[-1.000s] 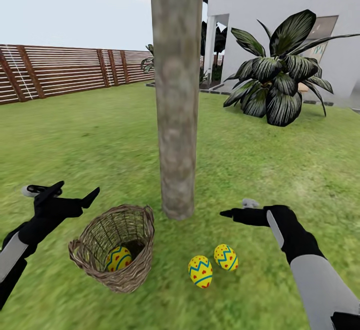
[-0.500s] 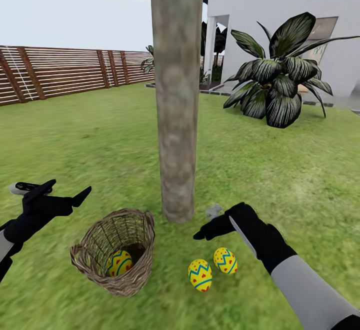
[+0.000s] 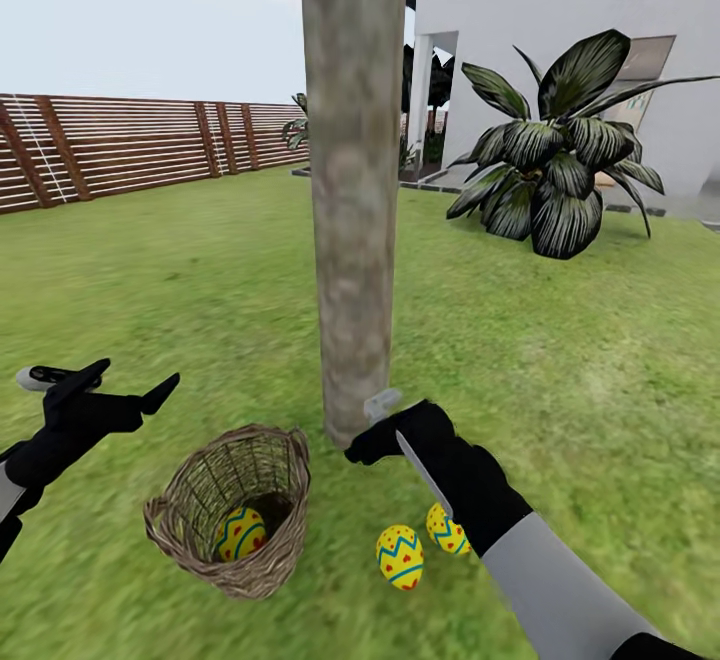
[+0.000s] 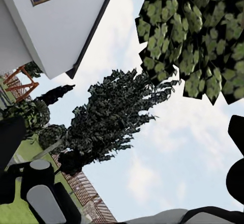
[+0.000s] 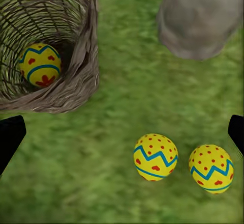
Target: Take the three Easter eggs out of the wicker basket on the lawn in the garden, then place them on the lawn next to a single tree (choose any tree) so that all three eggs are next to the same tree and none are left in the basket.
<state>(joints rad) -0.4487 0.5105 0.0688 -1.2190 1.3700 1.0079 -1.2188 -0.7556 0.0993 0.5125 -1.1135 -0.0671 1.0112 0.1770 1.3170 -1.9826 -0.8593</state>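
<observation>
Tree: landmark trunk.
Eggs: two lying at its base.
Basket: beside trunk, one egg inside.
Right claw: spread, empty, over grass.

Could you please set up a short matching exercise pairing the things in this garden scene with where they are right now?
Things:
1. egg with a red flower mark
2. two other eggs
3. right tool
4. striped plant

Places:
A. by the white house
B. inside the basket
C. above the lawn, near the foot of the tree trunk
D. on the grass beside the tree trunk

Pairs: 1-B, 2-D, 3-C, 4-A
</observation>
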